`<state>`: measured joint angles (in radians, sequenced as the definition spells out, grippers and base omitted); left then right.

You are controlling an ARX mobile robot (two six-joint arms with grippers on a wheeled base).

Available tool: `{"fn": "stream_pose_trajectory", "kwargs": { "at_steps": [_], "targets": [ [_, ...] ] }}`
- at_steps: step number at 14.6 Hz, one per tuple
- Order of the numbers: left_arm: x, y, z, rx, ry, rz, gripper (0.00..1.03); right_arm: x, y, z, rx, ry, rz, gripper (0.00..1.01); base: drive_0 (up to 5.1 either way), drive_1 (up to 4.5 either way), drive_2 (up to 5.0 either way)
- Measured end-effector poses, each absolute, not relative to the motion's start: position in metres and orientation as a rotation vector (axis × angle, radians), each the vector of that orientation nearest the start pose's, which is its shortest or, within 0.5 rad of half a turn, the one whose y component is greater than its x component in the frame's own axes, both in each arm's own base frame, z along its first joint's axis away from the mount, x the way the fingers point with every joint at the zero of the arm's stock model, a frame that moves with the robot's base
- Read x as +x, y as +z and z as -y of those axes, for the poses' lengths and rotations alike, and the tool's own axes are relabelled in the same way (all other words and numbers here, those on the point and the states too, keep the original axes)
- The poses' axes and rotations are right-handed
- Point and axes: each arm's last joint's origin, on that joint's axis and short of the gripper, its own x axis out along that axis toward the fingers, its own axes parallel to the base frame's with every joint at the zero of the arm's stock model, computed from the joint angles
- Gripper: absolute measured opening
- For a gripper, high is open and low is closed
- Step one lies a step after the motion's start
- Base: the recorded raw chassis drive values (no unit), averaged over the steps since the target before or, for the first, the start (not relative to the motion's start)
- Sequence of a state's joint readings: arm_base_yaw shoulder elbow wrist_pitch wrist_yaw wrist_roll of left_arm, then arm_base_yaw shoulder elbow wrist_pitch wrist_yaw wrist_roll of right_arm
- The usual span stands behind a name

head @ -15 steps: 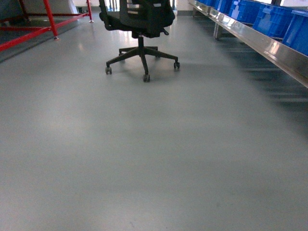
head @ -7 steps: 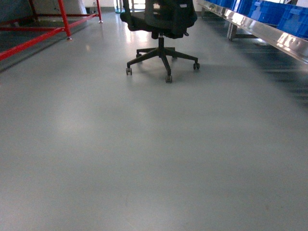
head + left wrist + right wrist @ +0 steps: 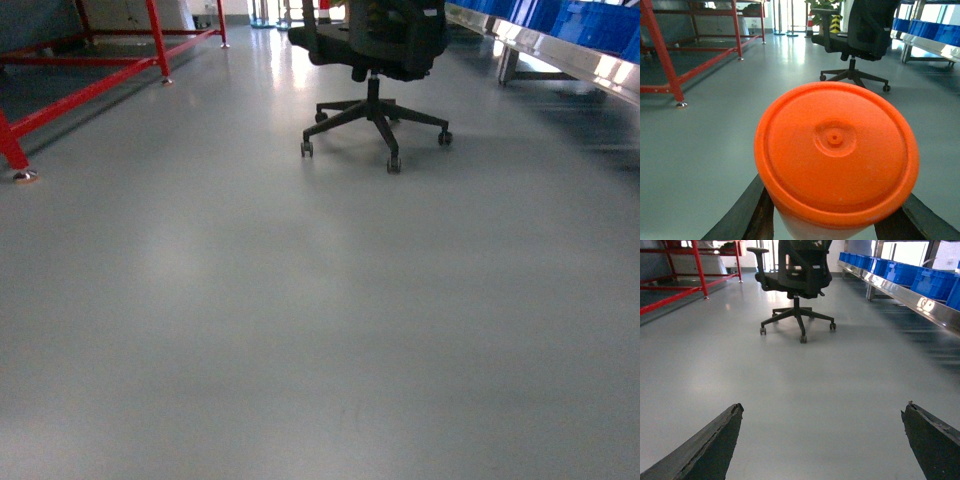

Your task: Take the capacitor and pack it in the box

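Observation:
The capacitor (image 3: 835, 150), a fat cylinder with a round orange top and a paler body, fills the left wrist view. My left gripper (image 3: 835, 217) is shut on it, one dark finger (image 3: 757, 210) pressing each side of the body below the orange rim. My right gripper (image 3: 824, 407) stands open over bare grey floor with nothing between its fingers (image 3: 715, 440). The box is out of view in every frame. Neither gripper shows in the head view.
A black office chair (image 3: 375, 60) on castors stands ahead on the grey floor. A red metal frame (image 3: 80, 85) with a foot (image 3: 20, 175) runs along the left. On the right, blue bins (image 3: 920, 275) sit on a steel conveyor rail (image 3: 910, 297).
The head view has swung left: the chair has slid right in the frame, the red frame's foot has come into view, and the blue bins have shifted a little further to the right.

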<state>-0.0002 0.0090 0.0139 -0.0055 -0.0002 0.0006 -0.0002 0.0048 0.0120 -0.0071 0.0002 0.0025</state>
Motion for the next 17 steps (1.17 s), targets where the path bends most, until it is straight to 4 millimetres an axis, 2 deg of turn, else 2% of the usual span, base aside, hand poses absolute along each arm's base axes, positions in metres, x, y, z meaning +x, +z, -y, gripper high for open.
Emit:
{"fn": "stream_pose_trajectory", "kwargs": {
  "at_steps": [17],
  "targets": [
    [0.0974,0.1670,0.0000,0.001,0.001,-0.001,0.44,0.0973,0.1670,0.0000,0.002,0.000,0.004,0.98,-5.0,2.49,2.5]
  ]
}}
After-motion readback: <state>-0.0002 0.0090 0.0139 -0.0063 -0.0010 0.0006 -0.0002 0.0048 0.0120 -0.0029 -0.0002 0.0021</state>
